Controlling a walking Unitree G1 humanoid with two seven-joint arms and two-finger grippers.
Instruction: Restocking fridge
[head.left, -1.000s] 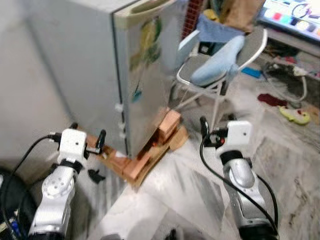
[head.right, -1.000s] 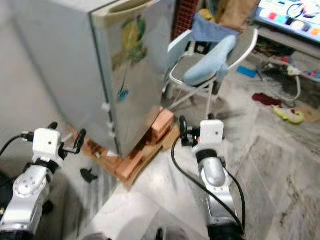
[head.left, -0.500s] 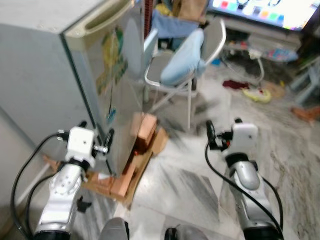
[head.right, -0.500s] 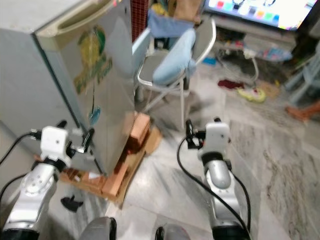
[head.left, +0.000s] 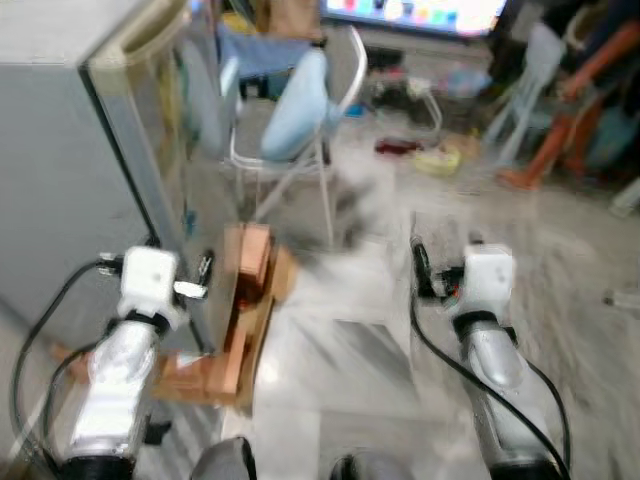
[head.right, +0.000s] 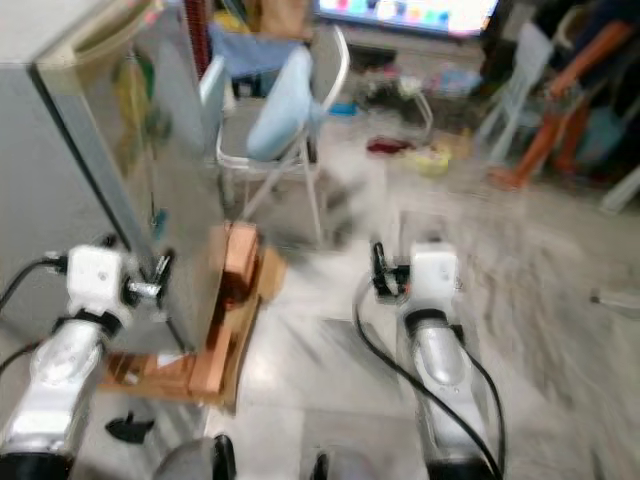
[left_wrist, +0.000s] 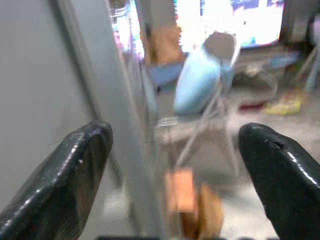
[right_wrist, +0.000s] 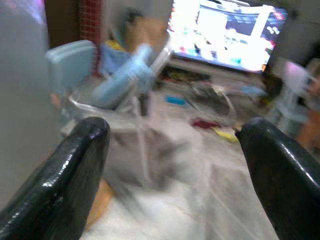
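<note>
The grey fridge (head.left: 70, 150) stands at my left with its door shut and a sticker on the door face (head.right: 135, 110). My left gripper (head.left: 178, 258) is held low beside the fridge's front corner, open and empty; in the left wrist view (left_wrist: 175, 170) the fridge's edge runs between its fingers. My right gripper (head.left: 447, 252) hovers over the marble floor to the right of the fridge, open with nothing in it (right_wrist: 172, 165). The picture is blurred.
Bricks and cardboard (head.left: 245, 290) prop the fridge's base. A folding chair (head.left: 300, 110) with a light blue cushion stands right behind it. A lit screen (head.left: 410, 12), floor clutter (head.left: 440, 155) and a person's legs (head.left: 570, 110) are at the back right. Open marble floor (head.left: 350, 350) lies ahead.
The whole picture has swung: the camera has turned to the right, so the fridge sits further left and the room's right side shows. Both grippers stay open and empty.
</note>
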